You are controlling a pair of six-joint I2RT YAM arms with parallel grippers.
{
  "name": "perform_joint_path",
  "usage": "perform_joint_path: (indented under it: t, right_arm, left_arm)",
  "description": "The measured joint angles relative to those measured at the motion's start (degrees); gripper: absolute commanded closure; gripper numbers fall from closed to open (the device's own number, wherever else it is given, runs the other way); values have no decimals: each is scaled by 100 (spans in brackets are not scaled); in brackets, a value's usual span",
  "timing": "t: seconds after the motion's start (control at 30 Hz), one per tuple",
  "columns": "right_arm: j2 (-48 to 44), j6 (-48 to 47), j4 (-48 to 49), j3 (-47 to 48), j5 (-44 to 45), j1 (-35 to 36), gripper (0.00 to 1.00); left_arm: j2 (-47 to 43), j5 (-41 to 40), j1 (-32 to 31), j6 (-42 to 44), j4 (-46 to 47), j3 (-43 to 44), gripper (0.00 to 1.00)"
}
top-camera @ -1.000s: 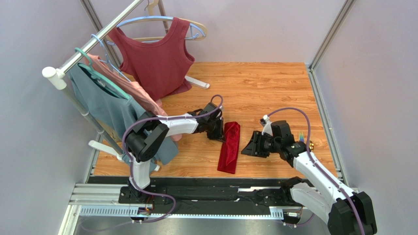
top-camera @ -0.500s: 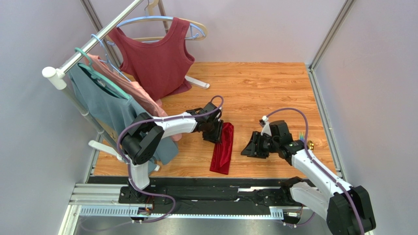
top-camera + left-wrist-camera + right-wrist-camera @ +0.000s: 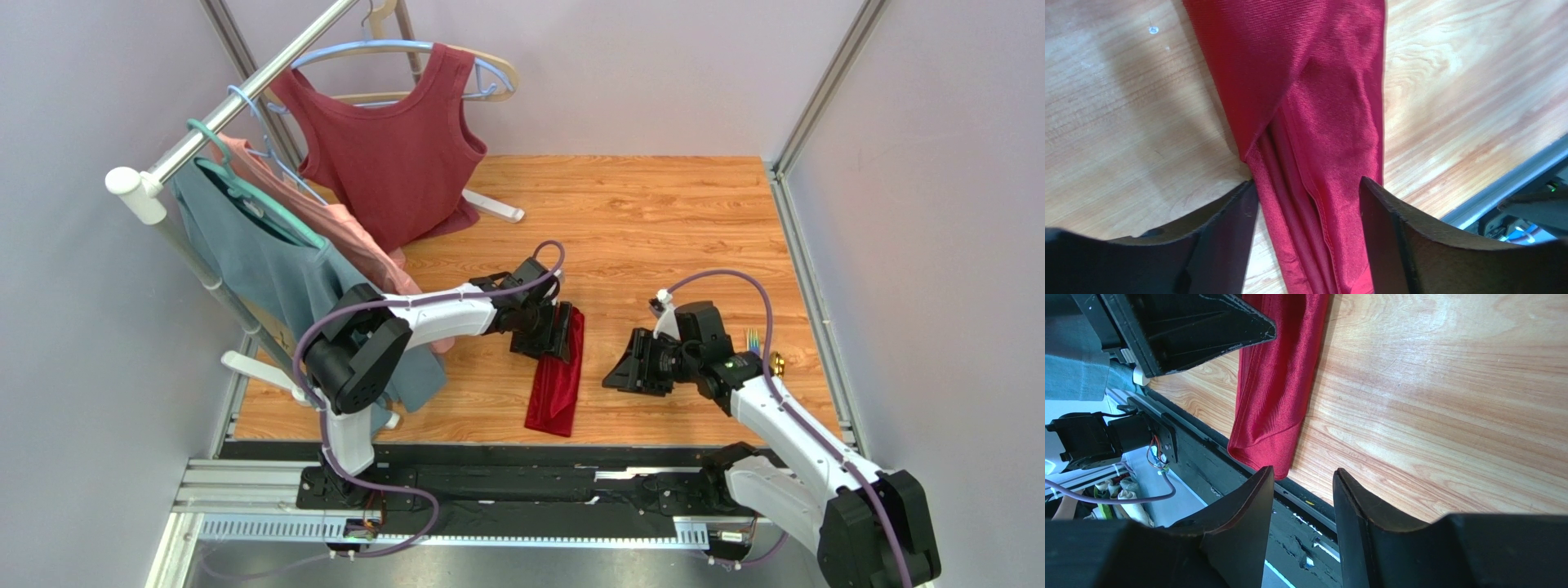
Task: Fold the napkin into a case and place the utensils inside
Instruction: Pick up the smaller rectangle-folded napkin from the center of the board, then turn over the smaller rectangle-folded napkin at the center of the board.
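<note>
The left gripper (image 3: 1306, 187) is released, jaws astride one end of the crimson case (image 3: 1321, 92) lying flat on the wooden table (image 3: 1118, 122). The right gripper (image 3: 1303, 471) is unclenched and empty, the case ahead to its left.

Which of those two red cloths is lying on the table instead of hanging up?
The shiny crimson napkin, a narrow folded strip on the wooden table. The duller maroon top hangs from a hanger on the rack.

The crimson case (image 3: 556, 377) lies folded, narrow, slightly slanted.
</note>
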Motion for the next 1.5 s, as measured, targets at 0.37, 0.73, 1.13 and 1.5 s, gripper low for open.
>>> perform_joint_path:
  t: [0.37, 0.73, 1.13, 1.5]
  right_arm:
    - [-120, 11, 7, -61, 2, 0, 56]
    - [-328, 9, -20, -61, 44, 0, 56]
    - [-332, 7, -142, -59, 109, 0, 57]
    - [-319, 9, -149, -46, 278, 0, 57]
  left_arm:
    - [341, -490, -243, -345, -328, 435, 59]
    - [378, -1064, -341, -387, -437, 531, 100]
    - [367, -2918, -374, 852, -2175, 1663, 100]
    - [1255, -6234, -632, 2011, -3322, 3156, 100]
